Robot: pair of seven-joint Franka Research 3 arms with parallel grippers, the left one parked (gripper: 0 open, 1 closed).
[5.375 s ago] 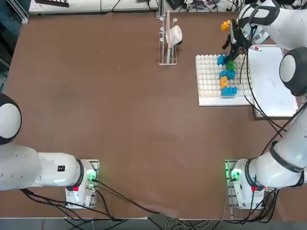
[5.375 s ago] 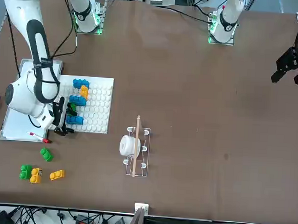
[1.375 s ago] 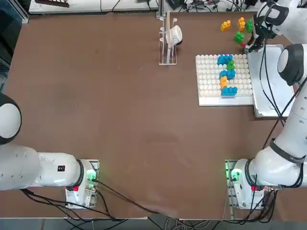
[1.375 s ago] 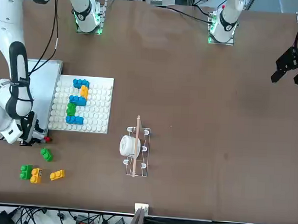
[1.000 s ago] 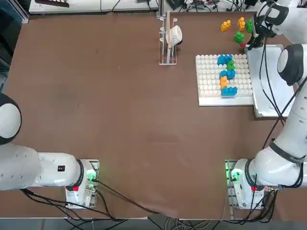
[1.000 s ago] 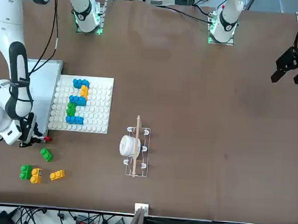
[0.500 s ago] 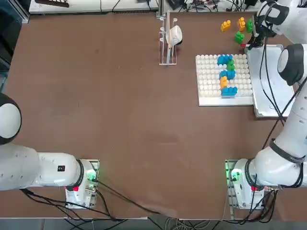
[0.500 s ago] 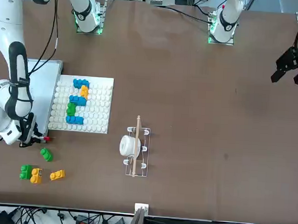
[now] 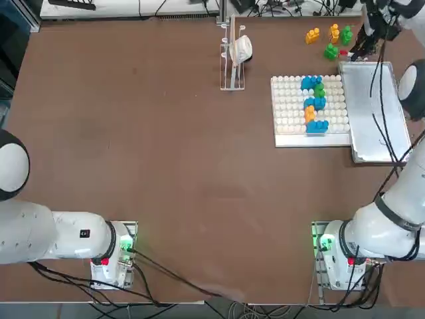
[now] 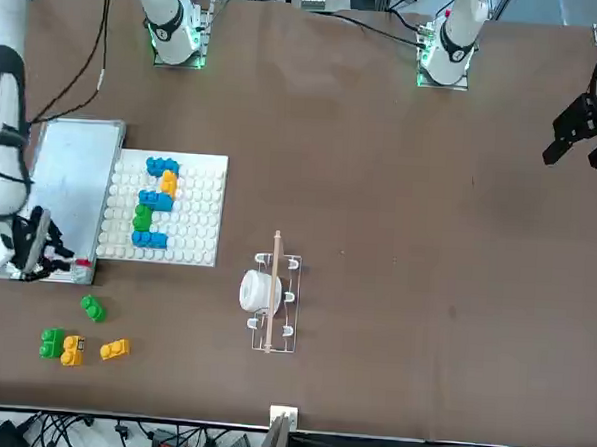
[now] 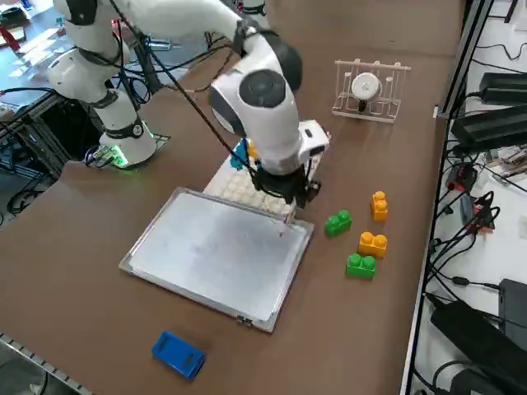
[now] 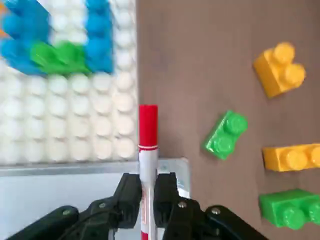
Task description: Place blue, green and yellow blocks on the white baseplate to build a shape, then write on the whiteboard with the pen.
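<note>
The pen [image 12: 147, 150] is clamped between the fingers of the right gripper [image 12: 148, 192], its red end pointing away from the wrist, so that it can be carried over to the whiteboard [image 9: 373, 109] for the writing step. In the top view the gripper [image 9: 364, 46] is seen in the upper right of the frame, at the far corner of the whiteboard, and in the front view [image 10: 39, 247] it is at the left edge, beside the same corner. The pen is lifted clear of the board frame; it is well above it. The building step looks finished: on the baseplate [image 9: 289, 113], right of the centre in the top view, a shape of blocks [image 9: 314, 103] is pressed on, about midway between the edge that touches the whiteboard and the opposite one. In it about three blue pieces, one green and one orange-yellow can be counted, though the joints between the blue ones are hard to see. Four loose blocks are left on the table [image 9: 166, 166] beyond the baseplate, at the top right of the top view: two green [image 9: 331, 51] [image 9: 345, 34] and two yellow [image 9: 312, 34] [image 9: 334, 32]. They were probably kept there as spare stock, near the gripper. One pen, one baseplate and one whiteboard are present; the board surface looks not yet written on.
</note>
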